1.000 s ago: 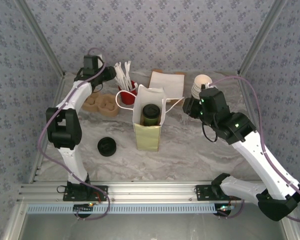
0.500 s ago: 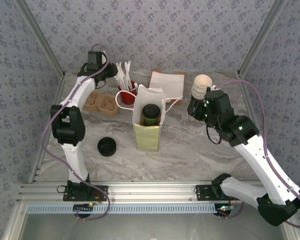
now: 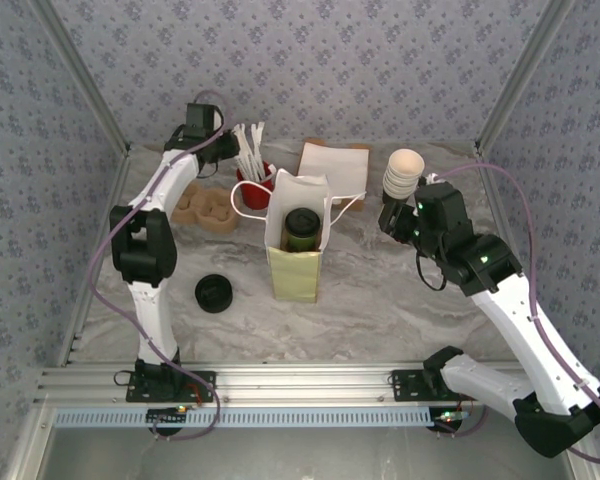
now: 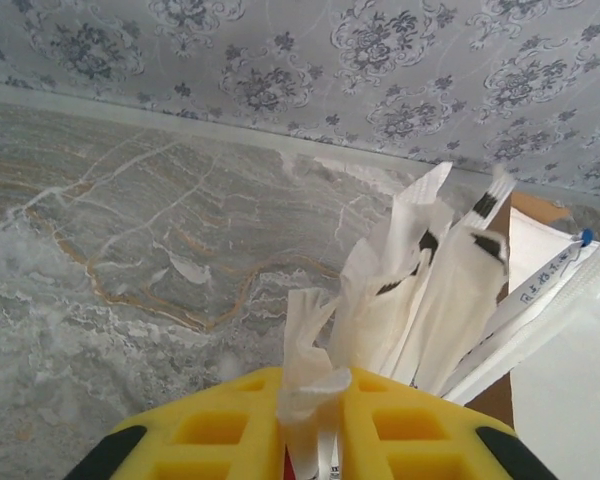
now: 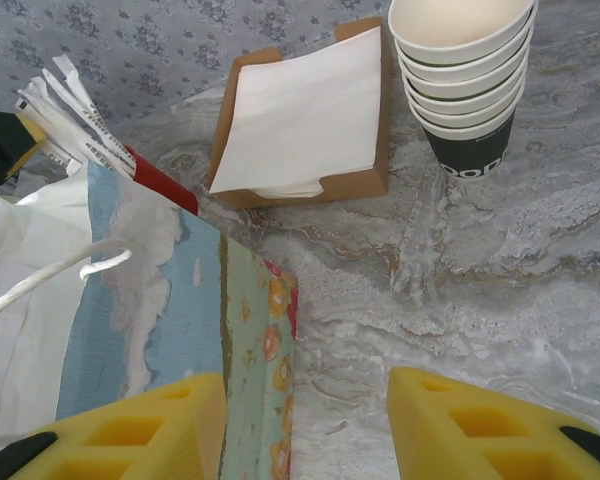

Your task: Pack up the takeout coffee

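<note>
On the counter [image 3: 400, 300] the coffee [image 3: 301, 228] stands lidded inside the bag [image 3: 294, 272], so packing proper looks done; the left gripper [image 4: 315, 405] has reached the red holder [image 3: 255, 173] and closed on a wrapped straw [image 4: 302, 350], while the right gripper [image 5: 305, 390] waits open and empty beside the bag.

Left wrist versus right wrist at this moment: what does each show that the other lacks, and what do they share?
Left wrist: the left gripper pinching one white wrapper. Right wrist: the open right gripper, the paper bag and the cup stack. Shared: the bundle of wrapped sticks, the napkin tray, the marble table, the patterned wall.
</note>
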{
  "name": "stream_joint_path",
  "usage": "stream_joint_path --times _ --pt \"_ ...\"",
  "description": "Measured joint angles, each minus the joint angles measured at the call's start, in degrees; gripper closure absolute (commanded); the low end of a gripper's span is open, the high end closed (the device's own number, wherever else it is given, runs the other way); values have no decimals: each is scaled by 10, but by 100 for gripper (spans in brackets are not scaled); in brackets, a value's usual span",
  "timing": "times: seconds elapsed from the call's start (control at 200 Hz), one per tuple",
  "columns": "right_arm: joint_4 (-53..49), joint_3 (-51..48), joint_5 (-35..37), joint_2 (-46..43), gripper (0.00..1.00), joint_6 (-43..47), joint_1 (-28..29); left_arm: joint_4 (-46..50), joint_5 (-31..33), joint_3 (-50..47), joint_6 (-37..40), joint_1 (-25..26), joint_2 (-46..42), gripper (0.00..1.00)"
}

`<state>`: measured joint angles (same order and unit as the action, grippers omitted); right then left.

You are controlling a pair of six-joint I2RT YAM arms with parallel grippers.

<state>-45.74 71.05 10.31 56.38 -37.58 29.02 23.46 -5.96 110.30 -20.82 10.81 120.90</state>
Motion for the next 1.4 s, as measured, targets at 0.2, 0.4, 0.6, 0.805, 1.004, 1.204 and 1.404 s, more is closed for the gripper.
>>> stream_joint_path --times 0.2,0.4,0.6,0.805,1.004,1.204,1.404 --pt "0 -2 -6 -4 51 0 -4 5 6 14 7 3 1 87" --pt "0 -10 -8 -5 50 0 -5 9 11 14 13 9 0 86" --pt "0 -12 -12 -5 51 0 -7 9 9 -3 17 12 -17 75" --pt "0 -17 -13 -5 50 0 -9 5 9 -12 17 12 -29 79" --pt "0 -19 -14 -8 50 0 -10 4 9 -18 17 12 -30 85" --pt "0 -19 -14 -13 50 0 -11 4 8 -18 17 12 -30 88" --pt "0 -19 -16 -14 50 0 -13 5 3 -18 17 12 -31 89"
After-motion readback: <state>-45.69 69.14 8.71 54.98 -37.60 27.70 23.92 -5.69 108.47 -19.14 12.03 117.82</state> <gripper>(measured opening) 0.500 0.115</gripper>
